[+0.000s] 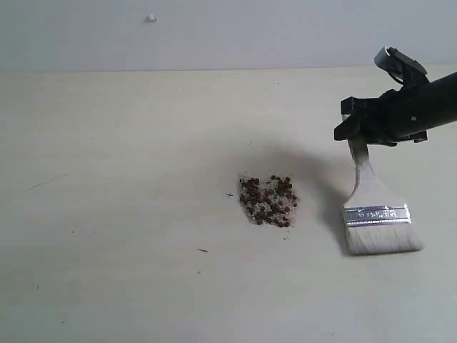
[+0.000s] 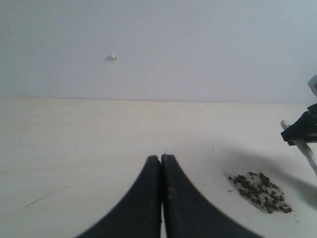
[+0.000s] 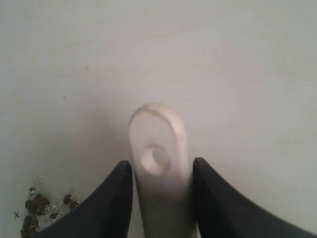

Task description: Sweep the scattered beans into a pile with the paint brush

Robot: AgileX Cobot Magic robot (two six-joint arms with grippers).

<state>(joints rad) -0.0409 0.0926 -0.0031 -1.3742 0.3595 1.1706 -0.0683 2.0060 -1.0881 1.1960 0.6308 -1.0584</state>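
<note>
- Around the handle (image 3: 158,134) of the paint brush (image 1: 375,214), the right gripper (image 3: 162,164) has one jaw on each side. I cannot tell whether they clamp it or stand just clear.
- From there the paint brush slopes down, its bristles (image 1: 382,239) resting on the table (image 1: 107,214), to the right of the pile (image 1: 268,201) and apart from it.
- The pile is one tight heap of beans (image 1: 283,187) with whitish grains mixed in.
- The left gripper (image 2: 162,158), away from the pile, has its jaws pressed together with nothing between them.
</note>
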